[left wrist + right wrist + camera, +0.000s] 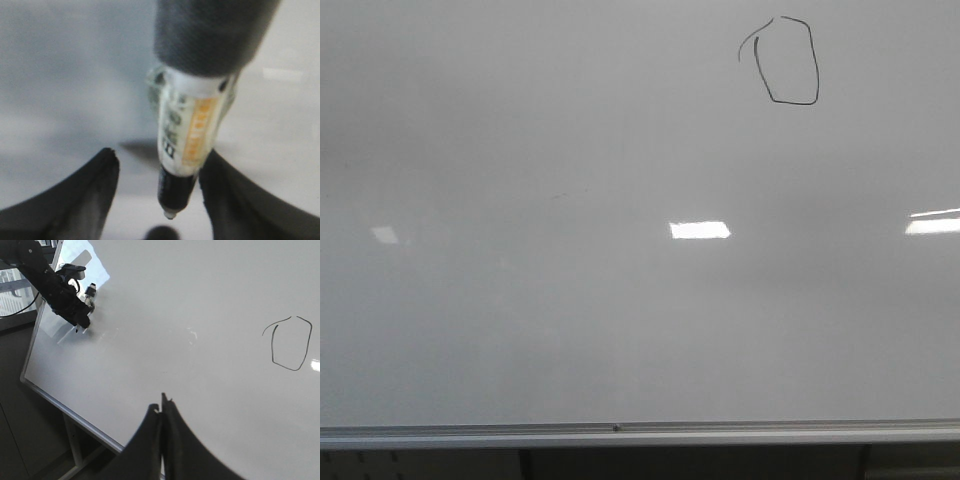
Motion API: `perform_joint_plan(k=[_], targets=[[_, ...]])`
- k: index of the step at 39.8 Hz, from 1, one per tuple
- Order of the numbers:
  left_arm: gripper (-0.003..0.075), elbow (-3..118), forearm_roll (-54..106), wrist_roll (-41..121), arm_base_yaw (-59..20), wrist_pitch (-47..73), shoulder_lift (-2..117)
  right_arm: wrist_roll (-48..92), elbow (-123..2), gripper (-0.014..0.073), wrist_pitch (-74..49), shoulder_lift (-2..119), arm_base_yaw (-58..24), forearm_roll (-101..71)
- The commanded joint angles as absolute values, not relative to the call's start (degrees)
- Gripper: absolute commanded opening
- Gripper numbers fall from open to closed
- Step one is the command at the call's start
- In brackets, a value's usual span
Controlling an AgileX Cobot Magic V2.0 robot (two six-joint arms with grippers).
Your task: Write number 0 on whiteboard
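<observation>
The whiteboard fills the front view, with its silver rail along the bottom. The number 0, a thin black angular oval with a stray stroke at its upper left, is at the board's upper right; it also shows in the right wrist view. No gripper shows in the front view. My left gripper has its jaws apart. A marker in a grey holder hangs between them, tip close to the board, with a gap to one finger. My right gripper is shut and empty, off the board.
In the right wrist view my left arm is at the board's far left end, gripper against the surface. The board's frame and stand legs show below its lower corner. Bright light reflections lie on the board.
</observation>
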State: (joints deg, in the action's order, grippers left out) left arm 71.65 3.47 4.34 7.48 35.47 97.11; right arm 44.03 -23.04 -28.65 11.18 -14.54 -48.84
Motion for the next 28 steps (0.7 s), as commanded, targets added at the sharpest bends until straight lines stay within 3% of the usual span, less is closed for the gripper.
perform_joint_plan(k=[1,4,13,28], targets=[[0.0555,73.23,4.64,3.77,7.2,29.55,96.02,44.47,-24.4,-0.0069,-24.76,11.66,-14.34,-50.54],[0.0594,73.23,4.53,3.77,7.2,29.71,95.88,44.47,-24.4,-0.0069,-24.52,11.66,-14.34,-50.54],[0.0592,73.23,4.43,4.4,7.2,34.54,91.85,44.47,-24.4,-0.0069,-23.99,11.66,-14.34,-50.54],[0.0586,61.05,4.93,4.4,7.09,32.5,70.73,44.47,-24.4,-0.0069,-23.82,11.66,-14.34,-50.54]])
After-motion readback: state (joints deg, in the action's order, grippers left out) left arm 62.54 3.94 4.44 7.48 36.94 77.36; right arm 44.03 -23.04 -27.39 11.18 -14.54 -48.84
